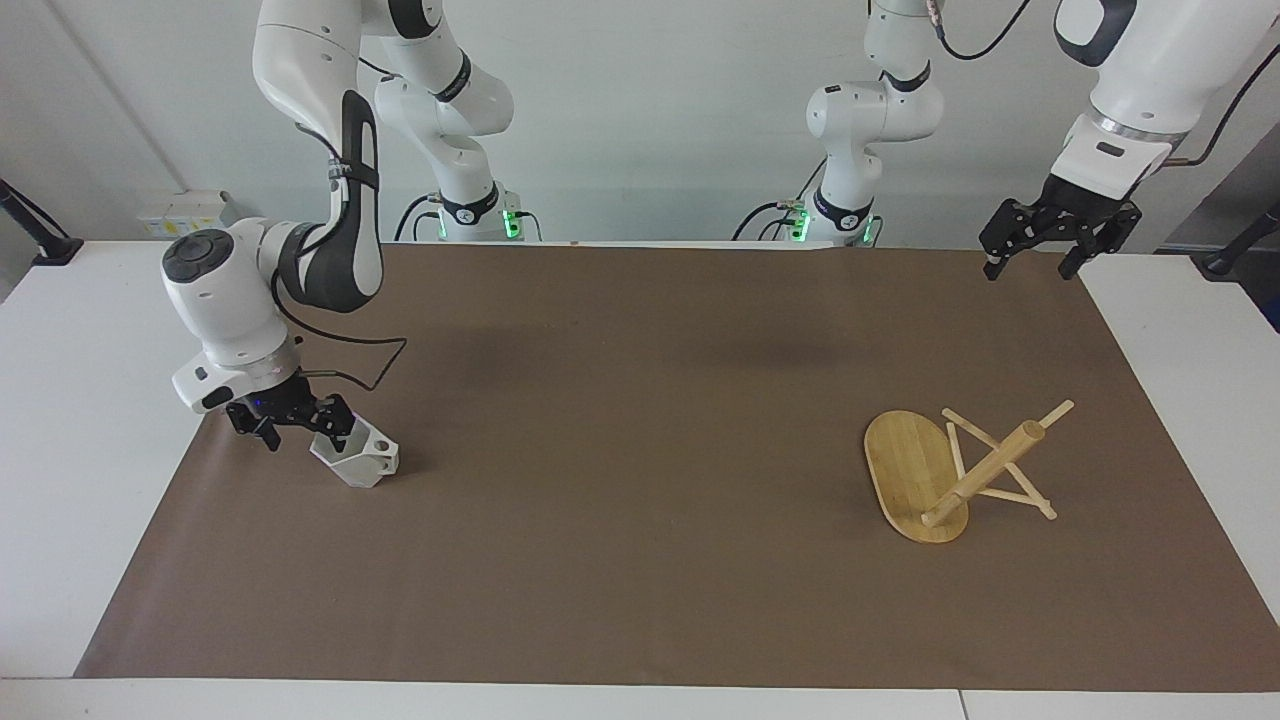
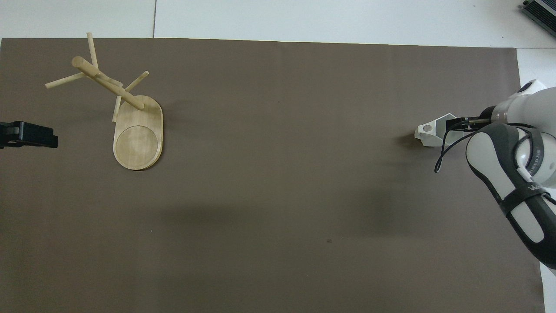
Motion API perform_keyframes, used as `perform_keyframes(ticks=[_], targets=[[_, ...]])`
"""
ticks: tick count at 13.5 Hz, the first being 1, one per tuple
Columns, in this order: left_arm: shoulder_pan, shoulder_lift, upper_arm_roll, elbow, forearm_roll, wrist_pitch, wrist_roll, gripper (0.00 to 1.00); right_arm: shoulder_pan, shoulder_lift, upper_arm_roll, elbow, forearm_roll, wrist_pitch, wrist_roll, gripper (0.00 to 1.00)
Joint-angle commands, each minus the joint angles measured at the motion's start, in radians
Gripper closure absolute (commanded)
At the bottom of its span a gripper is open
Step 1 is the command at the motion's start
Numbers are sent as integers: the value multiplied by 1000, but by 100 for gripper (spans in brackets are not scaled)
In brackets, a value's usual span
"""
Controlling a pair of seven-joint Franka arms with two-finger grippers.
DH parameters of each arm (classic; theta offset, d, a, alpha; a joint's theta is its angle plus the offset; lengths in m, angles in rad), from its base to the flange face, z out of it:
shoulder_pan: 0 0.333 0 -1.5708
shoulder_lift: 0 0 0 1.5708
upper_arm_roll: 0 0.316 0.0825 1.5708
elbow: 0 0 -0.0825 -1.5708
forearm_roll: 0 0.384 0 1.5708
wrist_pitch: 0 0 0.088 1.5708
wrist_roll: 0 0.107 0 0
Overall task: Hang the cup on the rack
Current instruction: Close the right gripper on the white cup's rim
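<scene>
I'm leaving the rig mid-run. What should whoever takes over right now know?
Right gripper: jaws open, down at the rim of the small white faceted cup, one finger over its mouth; no grip yet.
Left gripper: open, waiting over the brown mat's edge.
Cup: on the mat at the right arm's end.
Light bamboo mug rack: at the left arm's end.
Done: approach. Left: grasp, carry, hang.

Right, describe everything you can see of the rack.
The rack is a pale bamboo mug tree with a flat oval base, a thick round post and thin crossing pegs. In the overhead view the post leans steeply; whether it is toppled or standing cannot be told. It rests on the brown mat toward the left arm's end. Nothing else touches it, and no cup hangs on it.
</scene>
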Motion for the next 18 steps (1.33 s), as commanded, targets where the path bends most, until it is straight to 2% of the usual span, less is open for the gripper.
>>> perform_keyframes(ticks=[1,5,8,18], targets=[[8,-24,-4,-25,1,-7,10,0,-4,-17,7,-33,-2,25,21,0],[8,-24,-4,-23,1,-7,9,0,-4,-18,7,-33,-2,19,67,0],[8,-26,-4,-25,1,-7,9,0,-4,-18,7,-33,73,12,87,0],[8,-24,-4,-25,1,-7,9,0,-4,-18,7,-33,72,11,38,2]])
